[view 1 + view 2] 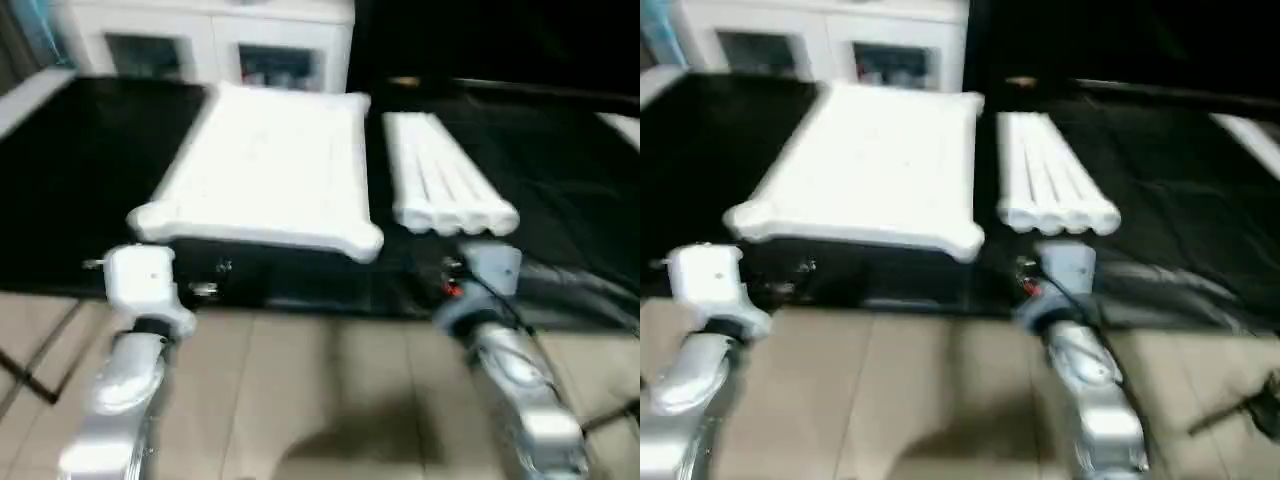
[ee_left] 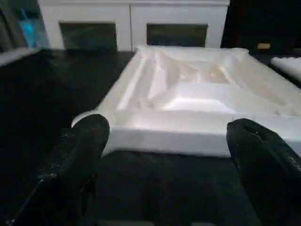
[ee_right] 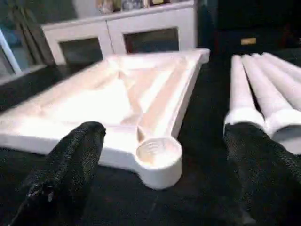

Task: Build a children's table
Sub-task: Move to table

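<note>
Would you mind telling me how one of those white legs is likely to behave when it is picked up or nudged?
The legs are round tubes, so a nudged one would probably roll. Hollow-looking plastic suggests lightness and stiffness. Their smooth surface may be slippery.

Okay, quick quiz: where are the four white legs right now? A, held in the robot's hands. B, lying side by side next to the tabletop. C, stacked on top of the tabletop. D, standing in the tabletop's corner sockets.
B: the legs lie in a row on the dark surface beside the tabletop, whose near corner socket is empty.
</note>
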`<state>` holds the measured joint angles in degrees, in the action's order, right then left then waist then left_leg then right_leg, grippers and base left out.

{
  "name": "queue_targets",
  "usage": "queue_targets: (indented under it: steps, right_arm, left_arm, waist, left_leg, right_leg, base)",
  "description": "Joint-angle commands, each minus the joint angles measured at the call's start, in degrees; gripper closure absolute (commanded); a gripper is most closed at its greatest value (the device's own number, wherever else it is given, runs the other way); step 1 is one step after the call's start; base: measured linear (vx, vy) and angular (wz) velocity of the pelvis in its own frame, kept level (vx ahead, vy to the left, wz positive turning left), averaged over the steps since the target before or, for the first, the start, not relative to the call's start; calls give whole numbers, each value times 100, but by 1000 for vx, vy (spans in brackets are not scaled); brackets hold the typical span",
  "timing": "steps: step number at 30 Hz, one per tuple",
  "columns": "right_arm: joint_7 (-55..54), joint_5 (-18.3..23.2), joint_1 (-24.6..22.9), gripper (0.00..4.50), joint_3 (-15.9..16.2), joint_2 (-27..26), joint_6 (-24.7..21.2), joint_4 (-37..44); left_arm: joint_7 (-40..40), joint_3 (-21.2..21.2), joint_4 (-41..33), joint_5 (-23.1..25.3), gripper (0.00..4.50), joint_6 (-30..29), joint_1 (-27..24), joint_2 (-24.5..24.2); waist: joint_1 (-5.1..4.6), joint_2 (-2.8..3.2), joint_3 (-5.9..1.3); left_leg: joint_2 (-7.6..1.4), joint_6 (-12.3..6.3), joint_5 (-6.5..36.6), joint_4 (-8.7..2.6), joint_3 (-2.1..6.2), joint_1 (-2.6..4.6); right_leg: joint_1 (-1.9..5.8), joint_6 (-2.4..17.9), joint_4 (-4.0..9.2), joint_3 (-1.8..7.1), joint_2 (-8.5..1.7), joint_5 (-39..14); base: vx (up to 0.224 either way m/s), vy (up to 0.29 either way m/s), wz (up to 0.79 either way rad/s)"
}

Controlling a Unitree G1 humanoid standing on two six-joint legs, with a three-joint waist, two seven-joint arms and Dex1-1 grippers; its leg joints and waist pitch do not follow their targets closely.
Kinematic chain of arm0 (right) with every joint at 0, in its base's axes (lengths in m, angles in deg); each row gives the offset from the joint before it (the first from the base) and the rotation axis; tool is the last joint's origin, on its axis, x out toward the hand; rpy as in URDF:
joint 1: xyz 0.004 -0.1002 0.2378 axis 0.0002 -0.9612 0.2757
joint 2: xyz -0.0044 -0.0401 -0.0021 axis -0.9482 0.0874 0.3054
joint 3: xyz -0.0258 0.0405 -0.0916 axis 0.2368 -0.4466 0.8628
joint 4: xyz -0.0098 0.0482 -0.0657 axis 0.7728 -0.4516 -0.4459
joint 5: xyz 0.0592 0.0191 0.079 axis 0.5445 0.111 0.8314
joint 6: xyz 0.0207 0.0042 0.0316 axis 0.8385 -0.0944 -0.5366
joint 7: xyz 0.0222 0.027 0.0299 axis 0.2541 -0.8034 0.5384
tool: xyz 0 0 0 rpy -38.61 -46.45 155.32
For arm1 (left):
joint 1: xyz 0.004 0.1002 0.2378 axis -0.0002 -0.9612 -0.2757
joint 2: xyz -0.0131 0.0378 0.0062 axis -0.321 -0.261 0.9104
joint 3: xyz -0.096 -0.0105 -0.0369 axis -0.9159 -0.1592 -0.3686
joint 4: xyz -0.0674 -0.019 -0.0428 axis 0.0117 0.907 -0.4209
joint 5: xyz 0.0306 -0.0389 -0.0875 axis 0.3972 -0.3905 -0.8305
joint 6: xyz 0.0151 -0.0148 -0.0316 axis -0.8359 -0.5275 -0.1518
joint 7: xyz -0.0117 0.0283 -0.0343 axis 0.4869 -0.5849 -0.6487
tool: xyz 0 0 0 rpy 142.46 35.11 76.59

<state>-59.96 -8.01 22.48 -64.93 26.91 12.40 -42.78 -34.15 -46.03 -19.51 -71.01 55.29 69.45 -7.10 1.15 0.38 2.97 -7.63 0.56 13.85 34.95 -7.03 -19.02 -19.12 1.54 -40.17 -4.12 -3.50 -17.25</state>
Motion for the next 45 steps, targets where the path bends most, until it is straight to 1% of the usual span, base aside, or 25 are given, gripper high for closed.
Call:
queue_targets:
  steps: [1, 2, 4, 6, 9, 11, 13, 15, 16, 17, 19, 22, 23, 25, 26, 27, 29, 30, 31, 33, 37, 38, 42, 43, 45]
  right_arm:
    - [-35, 47, -97, 13, -172, 123, -74, 53]
    - [-41, 17, -98, 13, -158, 138, -62, 53]
    - [-45, -3, -76, 13, -166, 157, -71, 46]
    - [-48, -12, -59, 13, -173, 161, -97, 47]
    - [0, 30, -32, 13, -189, 145, -133, 87]
    - [-20, 26, -31, 13, -183, 170, -166, 117]
    - [-31, 17, -38, 13, -170, 198, -150, 122]
    - [-50, 7, -48, 13, -155, 223, -139, 118]
    - [-51, 4, -49, 13, -154, 225, -140, 118]
    - [-46, -4, -49, 13, -161, 215, -148, 117]
    - [-48, -5, -49, 13, -165, 207, -152, 115]
    - [-69, -32, -59, 13, -174, 184, -142, 116]
    - [-75, -54, -58, 13, -170, 183, -142, 112]
    - [-106, 3, -36, 13, -171, 177, -320, 98]
    - [-111, 4, -25, 13, -161, 190, -339, 91]
    - [-113, 2, -19, 13, -154, 201, -344, 87]
    - [-107, -24, 2, 13, -153, 200, -244, 64]
    - [-68, -35, 10, 13, -147, 211, -179, 60]
    - [-48, -46, 16, 13, -145, 221, -167, 66]
    - [-35, -31, 20, 13, -152, 210, -206, 67]
    - [24, 48, 54, 13, -117, 204, -268, 51]
    - [18, 50, 61, 13, -115, 205, -273, 48]
    - [13, 44, 98, 13, -101, 207, -259, 0]
    - [23, 26, 116, 13, -98, 204, -242, -31]
    - [30, 16, 120, 13, -101, 198, -238, -40]
  left_arm:
    - [-34, 129, -48, -42, 0, -55, 50, 59]
    - [-34, 127, -54, -40, 0, -61, 50, 62]
    - [-32, 131, -63, -36, 0, -69, 51, 64]
    - [-35, 134, -65, -43, 0, -71, 49, 62]
    - [-59, 162, -42, -43, 0, -61, 45, 66]
    - [-79, 198, -14, -34, 0, -59, 62, 64]
    - [-82, 201, -4, -35, 0, -68, 86, 70]
    - [-72, 177, 9, -31, 0, -99, 130, 89]
    - [-65, 172, 10, -34, 0, -105, 134, 93]
    - [-40, 173, 14, -52, 0, -110, 136, 85]
    - [-39, 175, 15, -58, 0, -109, 134, 77]
    - [-56, 162, 14, -73, 0, -109, 125, 52]
    - [-64, 156, 14, -78, 0, -111, 126, 46]
    - [-77, 155, 15, -81, 0, -110, 132, 39]
    - [-78, 159, 13, -79, 0, -110, 133, 43]
    - [-79, 160, 13, -75, 0, -111, 135, 49]
    - [-78, 169, 14, -66, 0, -109, 138, 60]
    - [-75, 173, 13, -65, 0, -105, 137, 63]
    - [-67, 174, 6, -65, 0, -101, 133, 65]
    - [-62, 172, -1, -69, 0, -101, 130, 61]
    - [-65, 137, -43, -75, 0, -113, 111, 43]
    - [-66, 132, -45, -74, 0, -114, 112, 42]
    - [-65, 117, -49, -64, 0, -119, 120, 44]
    - [-57, 122, -48, -57, 0, -118, 127, 47]
    - [-54, 129, -44, -58, 0, -115, 131, 46]
  waist:
    - [-148, 27, -252]
    - [-45, -255, -277]
    - [226, -255, -269]
    - [236, -238, -273]
    - [103, 176, -167]
    - [-212, 263, -369]
    - [-325, 193, -388]
    - [-338, 62, -397]
    - [-144, -132, -349]
    - [57, -196, -421]
    - [100, -170, -353]
    - [-58, 289, -280]
    - [-258, 374, -340]
    - [-352, 272, -433]
    - [-350, 294, -429]
    - [-236, 219, -359]
    - [-124, -275, -225]
    - [121, -355, -172]
    - [197, -284, -349]
    - [173, -260, -328]
    - [53, 224, -217]
    - [-48, 256, -358]
    - [-229, 163, -362]
    - [-66, -33, -361]
    - [115, -84, -404]
  left_leg:
    - [-696, -2060, 461, -586, 345, 421]
    - [-154, -1424, 1233, -378, -59, 33]
    - [-135, -779, 675, 407, 90, -420]
    - [-129, -500, 37, 388, 143, -599]
    - [-389, -339, 136, -422, 82, -267]
    - [-786, -836, 1234, -595, 560, 503]
    - [-948, -2391, -149, -472, 838, 772]
    - [-745, -2622, -560, -385, 699, 623]
    - [-35, -2087, -190, -39, 122, -84]
    - [75, -1496, 127, 464, 96, -580]
    - [-16, -661, -181, 453, 146, -758]
    - [-457, -595, -63, -428, 353, -281]
    - [-778, -1212, 529, -532, 745, 387]
    - [-1011, -2661, -280, -433, 1053, 683]
    - [-1171, -2284, -463, -388, 698, 757]
    - [-1177, -1764, -239, -499, 342, 620]
    - [-494, -548, 2055, -382, -413, 266]
    - [-3, -616, 1847, 185, -353, -151]
    - [-99, -424, 436, 614, 74, -491]
    - [-83, -348, 58, 547, 138, -627]
    - [-515, -226, 940, -451, 218, -216]
    - [-737, -397, 1361, -540, 438, 237]
    - [-806, -1870, 474, -455, 625, 531]
    - [-163, -1747, -18, -105, 86, -294]
    - [-134, -1246, -94, 171, 44, -570]
  right_leg:
    - [-372, -212, 352, 214, -265, 426]
    - [52, -175, 918, 573, -463, 118]
    - [624, 567, 1320, 1166, -1259, -2099]
    - [673, 1080, 1208, 934, -946, -1669]
    - [413, 1036, 1101, 204, -241, -1622]
    - [-12, 833, 540, 22, -18, -562]
    - [-452, 149, 141, 100, -163, -9]
    - [-396, 81, 334, 248, -312, 322]
    - [284, 461, 868, 585, -516, 789]
    - [876, 802, 1097, 1077, -1044, 766]
    - [879, 1123, 1042, 826, -808, 942]
    - [574, 774, 873, 78, -87, -394]
    - [34, 576, 382, -10, 70, -560]
    - [-466, -198, -94, 138, -130, -336]
    - [-619, -255, -97, 205, -227, -181]
    - [-614, -281, -147, 119, -205, 75]
    - [-260, 311, 794, 496, -300, -610]
    - [149, 38, 1178, 814, -718, -2090]
    - [578, 236, 1166, 1078, -1098, -3137]
    - [559, 445, 1094, 973, -914, -2435]
    - [280, 704, 978, 170, -175, -1916]
    - [109, 793, 753, 113, -99, -1101]
    - [-254, 712, 411, 146, -251, 408]
    - [538, 1064, 867, 517, -577, 1280]
    - [843, 1010, 1099, 730, -854, 649]
  base:
    - [116, -45, 5]
    - [78, -93, 4]
    - [90, -103, 1]
    - [108, -49, -6]
    - [122, 15, -1]
    - [154, 60, 2]
    - [163, 35, 7]
    - [115, -20, 3]
    - [104, -44, 3]
    - [146, -45, 6]
    - [146, -37, -2]
    - [106, 9, -7]
    - [161, 31, -2]
    - [151, 1, 5]
    - [88, -14, 6]
    - [63, -37, -26]
    - [64, -69, -41]
    - [87, -108, -34]
    - [87, -108, -34]
    - [74, -66, -8]
    - [89, 1, -5]
    - [115, 65, -1]
    - [131, 35, 8]
    - [111, 7, 11]
    - [98, -9, 4]
